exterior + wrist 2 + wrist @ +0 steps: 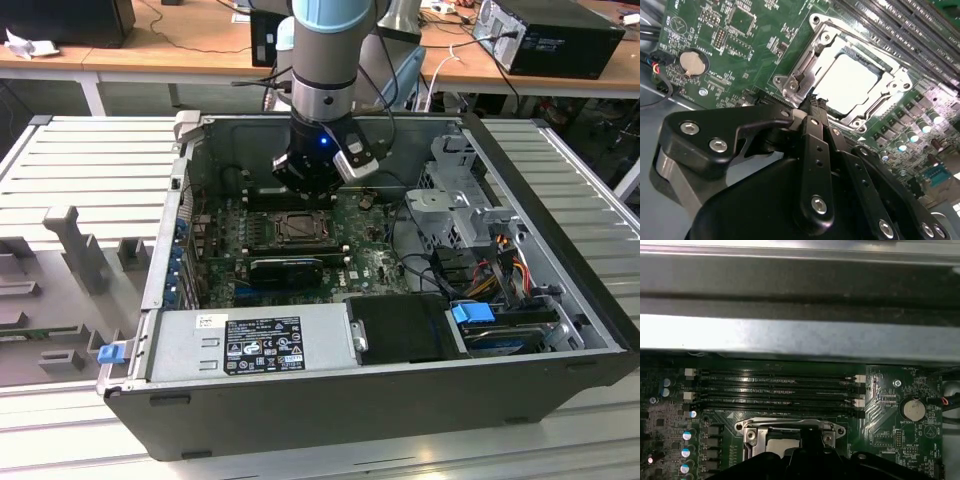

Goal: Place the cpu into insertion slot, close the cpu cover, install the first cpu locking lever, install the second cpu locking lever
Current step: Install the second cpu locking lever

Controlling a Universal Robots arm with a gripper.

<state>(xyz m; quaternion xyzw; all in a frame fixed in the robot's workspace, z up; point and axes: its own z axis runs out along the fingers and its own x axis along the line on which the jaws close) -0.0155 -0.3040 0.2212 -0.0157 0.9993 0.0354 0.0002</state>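
The cpu (852, 82) lies flat in the insertion slot (861, 121), its pale silver top face showing through the window of the cpu cover (801, 72). The cover frame is down around the chip. My gripper (813, 101) is shut, with its black tips at the cover's near edge, by a corner of the socket. In the exterior view the gripper (306, 190) hangs just behind the insertion slot (298, 228) inside the open computer case. In the first wrist view the gripper (809, 436) is over the slot's rim (790, 426). Whether the tips hold a locking lever I cannot tell.
Long black memory slots (775, 390) run beside the socket, under the case's metal wall (790, 335). A coin battery (692, 62) sits on the green board. A black graphics card (287, 270), the power supply (250, 345) and a drive cage (455, 200) crowd the case.
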